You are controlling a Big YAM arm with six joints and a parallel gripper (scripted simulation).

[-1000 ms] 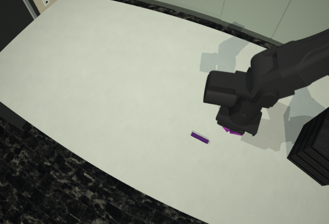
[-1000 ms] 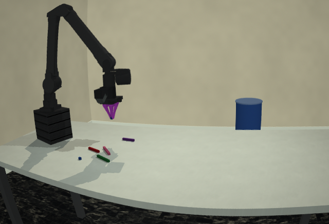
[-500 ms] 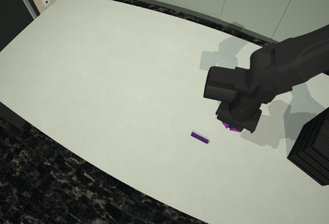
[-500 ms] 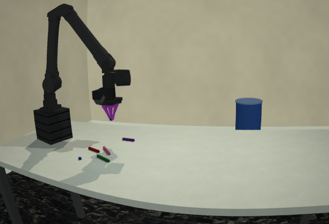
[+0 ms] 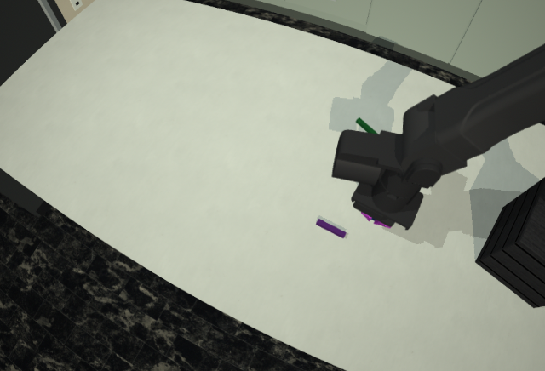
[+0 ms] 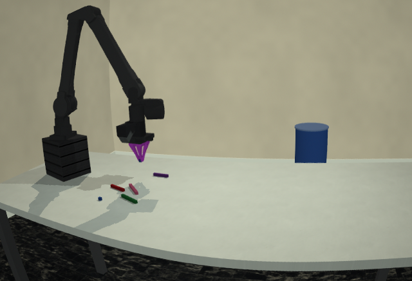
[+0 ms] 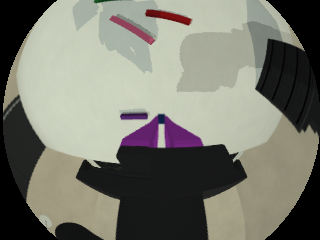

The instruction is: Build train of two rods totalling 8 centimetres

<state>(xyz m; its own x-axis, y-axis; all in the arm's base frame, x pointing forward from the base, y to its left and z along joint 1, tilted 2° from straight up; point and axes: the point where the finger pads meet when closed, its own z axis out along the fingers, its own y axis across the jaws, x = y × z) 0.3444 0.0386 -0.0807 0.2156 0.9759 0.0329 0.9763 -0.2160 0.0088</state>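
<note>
Exterior view is showing us the black arm (image 6: 100, 48) reaching down from its base block (image 6: 66, 156) over the pale table (image 6: 232, 211), with our gripper (image 6: 140, 160) hanging above the surface and not touching it. We are keeping the purple fingers (image 6: 136, 149) nearly closed, pinching a tiny dark blue piece (image 6: 140, 160) at their tips; in the wrist view that same blue piece (image 7: 160, 118) is sitting right between the fingertips. The purple rod (image 6: 160, 174) is lying flat on the table just ahead of the gripper, apart from every other rod; from the top it (image 5: 330, 228) is resting a little to the side of the fingers, not touching them. Nearer the table's front edge we are seeing the red rod (image 6: 117, 187), the pink rod (image 6: 133, 188) and the green rod (image 6: 129, 198) lying close together but separate, none lined up end to end. A small blue cube (image 6: 100, 198) is resting alone beside them. Behind the table a dark blue cylindrical container (image 6: 311, 143) is standing upright with a lid covering its top, so we cannot tell what is inside it. It is standing well apart from the rods.
</note>
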